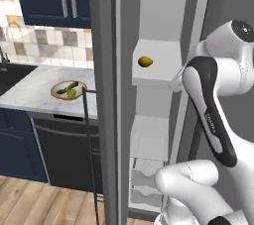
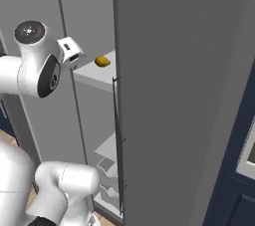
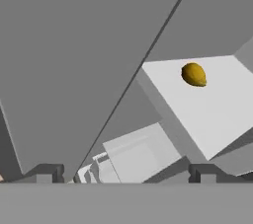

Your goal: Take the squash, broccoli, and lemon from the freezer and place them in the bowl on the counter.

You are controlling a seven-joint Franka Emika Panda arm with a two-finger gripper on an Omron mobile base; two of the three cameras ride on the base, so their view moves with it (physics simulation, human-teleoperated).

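Left base view, from the left: the counter (image 1: 34,92) ends at a straight front edge, and the bowl (image 1: 68,90) sits on it near its right end, well left of the freezer (image 1: 163,45). In the bowl lie the squash (image 1: 66,87) and the broccoli (image 1: 72,93), touching. The freezer stands open, its grey door (image 1: 101,120) edge-on beside the bowl. The lemon (image 1: 145,61) rests alone on the freezer's white shelf (image 1: 163,70), toward that shelf's left front edge, with bare shelf all around it. The arm's hand reaches the shelf's right front corner. In the hand view, the gripper (image 3: 126,173) has its 2 tips spread fully wide with nothing between them, short of the shelf edge and apart from the lemon (image 3: 193,74).
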